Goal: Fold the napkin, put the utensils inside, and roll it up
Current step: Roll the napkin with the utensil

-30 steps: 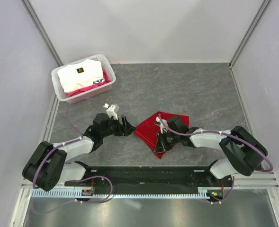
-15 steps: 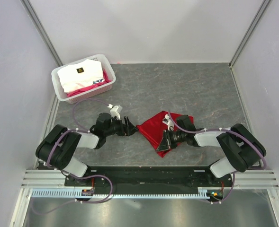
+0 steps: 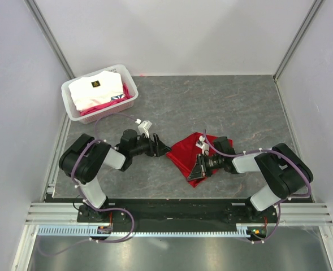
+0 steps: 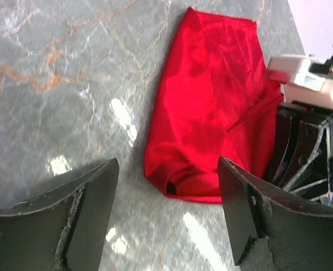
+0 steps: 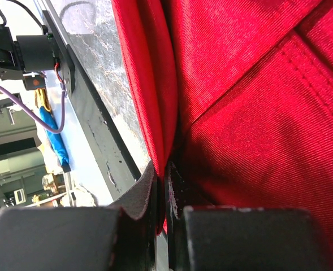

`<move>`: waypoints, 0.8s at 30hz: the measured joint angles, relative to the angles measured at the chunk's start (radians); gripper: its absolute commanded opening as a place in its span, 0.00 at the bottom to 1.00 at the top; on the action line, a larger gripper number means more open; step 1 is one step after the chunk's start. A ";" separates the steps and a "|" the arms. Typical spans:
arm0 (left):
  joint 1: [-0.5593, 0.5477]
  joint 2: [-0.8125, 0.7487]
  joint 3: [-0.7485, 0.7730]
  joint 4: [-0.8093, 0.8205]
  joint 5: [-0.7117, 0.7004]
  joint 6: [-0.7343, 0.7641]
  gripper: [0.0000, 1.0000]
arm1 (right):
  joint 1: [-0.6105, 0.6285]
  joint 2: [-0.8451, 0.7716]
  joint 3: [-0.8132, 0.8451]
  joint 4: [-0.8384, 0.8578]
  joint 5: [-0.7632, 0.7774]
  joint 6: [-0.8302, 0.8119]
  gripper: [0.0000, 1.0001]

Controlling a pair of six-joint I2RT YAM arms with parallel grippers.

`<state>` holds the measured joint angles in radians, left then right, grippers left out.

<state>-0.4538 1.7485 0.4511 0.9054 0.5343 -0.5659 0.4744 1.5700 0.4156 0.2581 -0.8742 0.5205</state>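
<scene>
The red napkin (image 3: 187,153) lies bunched and folded on the grey table, between the two arms. In the left wrist view the napkin (image 4: 211,96) is a long red bundle with a small dark opening at its near end. My left gripper (image 3: 163,149) is open just left of the napkin's left tip, and its fingers (image 4: 90,212) hold nothing. My right gripper (image 3: 199,168) is shut on a fold of the napkin (image 5: 239,130) at its near left edge, by the near corner; the cloth runs between the pinched fingertips (image 5: 149,189). The utensils are hidden.
A white plastic bin (image 3: 67,103) holding white and pink fabric stands at the back left. The black base rail (image 3: 172,208) runs along the near edge. Pale walls close in the table on the left, back and right.
My left arm has reached right, bringing its open gripper up to the napkin's left tip. The right gripper stayed shut on the cloth and drew it slightly to the right.
</scene>
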 measured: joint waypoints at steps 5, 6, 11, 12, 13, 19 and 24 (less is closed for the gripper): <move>-0.013 0.046 0.022 0.048 0.002 -0.004 0.75 | -0.001 0.006 0.000 0.010 -0.007 0.000 0.00; -0.017 0.055 0.024 0.059 0.002 -0.005 0.75 | -0.001 0.007 0.000 0.013 -0.008 0.000 0.00; -0.040 0.085 0.037 0.089 0.001 -0.011 0.61 | -0.002 0.010 -0.001 0.019 -0.011 0.000 0.00; -0.047 0.091 0.042 0.092 0.001 -0.013 0.59 | -0.003 0.010 -0.001 0.019 -0.011 0.000 0.00; -0.052 0.097 0.046 0.090 0.000 -0.016 0.55 | -0.004 0.010 -0.001 0.019 -0.011 0.000 0.00; -0.063 0.112 0.063 0.030 -0.013 -0.029 0.17 | -0.006 0.010 -0.003 0.019 -0.011 0.000 0.00; -0.065 0.104 0.079 -0.033 -0.016 -0.032 0.02 | -0.006 0.010 0.002 0.006 -0.004 -0.006 0.00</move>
<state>-0.5190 1.8526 0.5297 0.8726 0.5179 -0.5983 0.4679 1.5795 0.4171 0.2646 -0.8780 0.5144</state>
